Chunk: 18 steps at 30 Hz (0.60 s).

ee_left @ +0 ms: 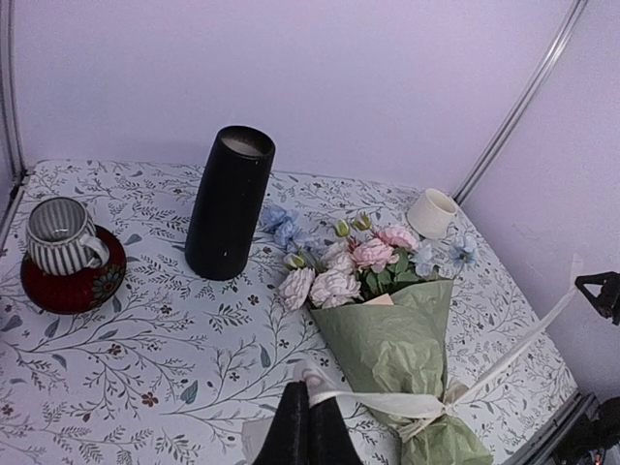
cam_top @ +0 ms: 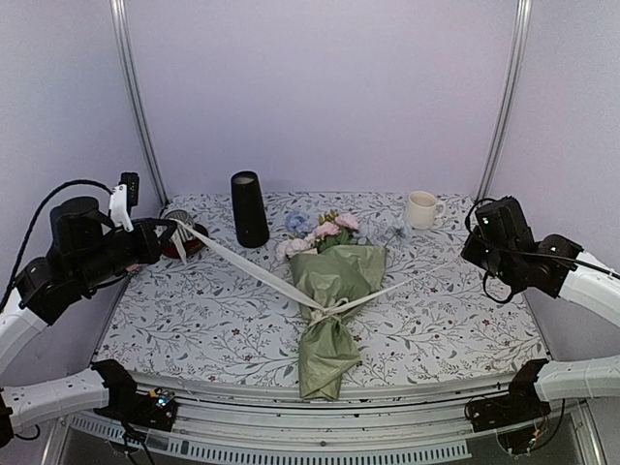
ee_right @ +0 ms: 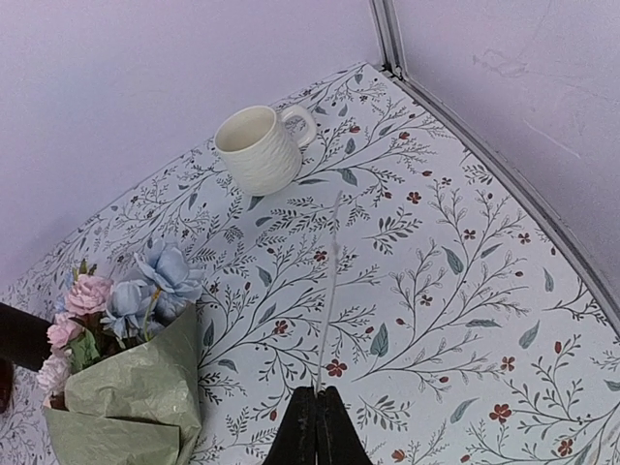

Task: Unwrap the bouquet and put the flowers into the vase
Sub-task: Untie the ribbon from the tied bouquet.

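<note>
The bouquet (cam_top: 334, 291) lies on the table in sage-green paper, its flowers (cam_top: 325, 232) pointing toward the back wall. Its cream ribbon (cam_top: 252, 266) is still knotted around the paper's neck and stretches taut to both sides. My left gripper (cam_top: 176, 227) is shut on the left ribbon end; in the left wrist view the gripper (ee_left: 310, 389) pinches the ribbon (ee_left: 407, 402) in front of the bouquet (ee_left: 397, 339). My right gripper (cam_top: 469, 250) is shut on the right end; the right wrist view shows the gripper (ee_right: 317, 390) clamping the ribbon (ee_right: 331, 281) edge-on. The black vase (cam_top: 249, 208) stands upright behind the bouquet, to its left.
A striped grey cup (ee_left: 58, 232) sits on a red saucer (ee_left: 77, 286) at the back left. A cream mug (cam_top: 421, 209) stands at the back right. Metal frame posts (cam_top: 136, 97) and lilac walls close in the table on three sides.
</note>
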Available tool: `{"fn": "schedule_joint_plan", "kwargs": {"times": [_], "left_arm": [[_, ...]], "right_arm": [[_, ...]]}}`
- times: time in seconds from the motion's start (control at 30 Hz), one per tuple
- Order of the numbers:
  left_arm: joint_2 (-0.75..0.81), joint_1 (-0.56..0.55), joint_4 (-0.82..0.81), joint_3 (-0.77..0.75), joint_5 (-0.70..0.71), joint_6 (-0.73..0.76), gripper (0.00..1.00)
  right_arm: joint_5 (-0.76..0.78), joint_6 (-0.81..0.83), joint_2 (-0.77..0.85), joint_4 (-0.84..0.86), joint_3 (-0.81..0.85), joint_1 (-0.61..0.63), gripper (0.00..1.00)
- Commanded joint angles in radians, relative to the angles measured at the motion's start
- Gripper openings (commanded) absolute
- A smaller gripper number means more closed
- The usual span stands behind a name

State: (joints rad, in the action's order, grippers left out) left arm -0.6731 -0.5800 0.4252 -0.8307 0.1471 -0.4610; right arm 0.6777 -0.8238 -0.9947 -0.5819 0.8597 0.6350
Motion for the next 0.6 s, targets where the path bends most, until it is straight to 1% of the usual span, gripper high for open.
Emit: {"fn": "schedule_joint_plan", "kwargs": {"times": [0.0,0.2,0.57], "left_arm": [[0.041,0.020,-0.022,0.030,0.032,-0.026,0.00],[0.074,0.022,-0.025,0.038,0.060,-0.033,0.00],[0.100,0.022,-0.026,0.004,0.028,-0.011,0.00]], "right_arm": [[0.051,-0.056,0.033,-0.038,-0.033,-0.013,0.02],[0.056,-0.075,0.051,-0.032,-0.051,-0.017,0.02],[0.051,-0.078,0.040,-0.031,-0.063,-0.017,0.02]]}}
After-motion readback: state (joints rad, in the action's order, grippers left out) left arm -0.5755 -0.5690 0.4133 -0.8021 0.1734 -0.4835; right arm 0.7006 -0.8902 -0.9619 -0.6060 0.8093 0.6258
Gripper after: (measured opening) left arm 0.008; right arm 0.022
